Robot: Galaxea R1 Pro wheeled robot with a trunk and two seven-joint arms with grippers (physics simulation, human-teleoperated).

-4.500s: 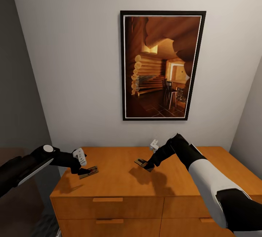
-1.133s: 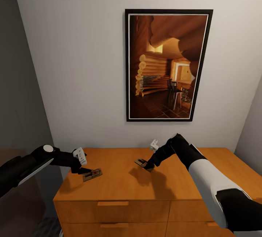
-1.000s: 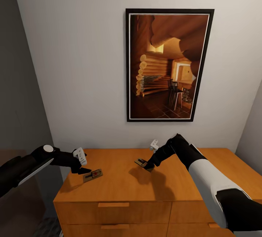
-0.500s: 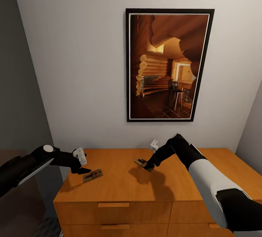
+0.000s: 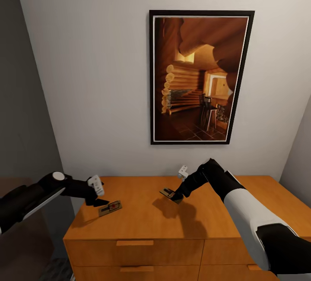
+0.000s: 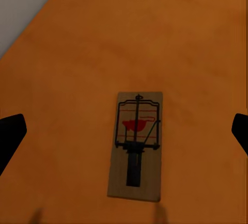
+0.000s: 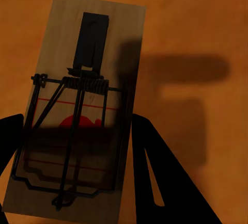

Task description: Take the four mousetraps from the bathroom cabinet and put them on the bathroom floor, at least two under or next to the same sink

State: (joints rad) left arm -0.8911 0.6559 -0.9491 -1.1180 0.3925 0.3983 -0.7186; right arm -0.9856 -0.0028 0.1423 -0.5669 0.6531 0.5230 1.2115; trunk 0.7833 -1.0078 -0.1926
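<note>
The robot stood before the orange-brown cabinet (image 5: 147,218), whose flat top served as a tabletop, under a framed picture of a log cabin (image 5: 201,78). Its left hand (image 5: 100,202) hovered with fingers spread wide over one mousetrap (image 5: 110,207) lying flat near the top's left edge; the left wrist view showed that trap (image 6: 136,145) untouched between the dark fingertips (image 6: 10,133). The right hand (image 5: 174,195) was pinching a second mousetrap (image 5: 169,194) by its long edges, tilted and seemingly lifted just above the wood, casting a shadow (the right wrist view bears this out, with the board (image 7: 77,105) between the fingers (image 7: 165,172)). I judged the thin board could slip from so narrow a pinch, and the left trap could get nudged off the near-left corner if the hand closed off-centre.
</note>
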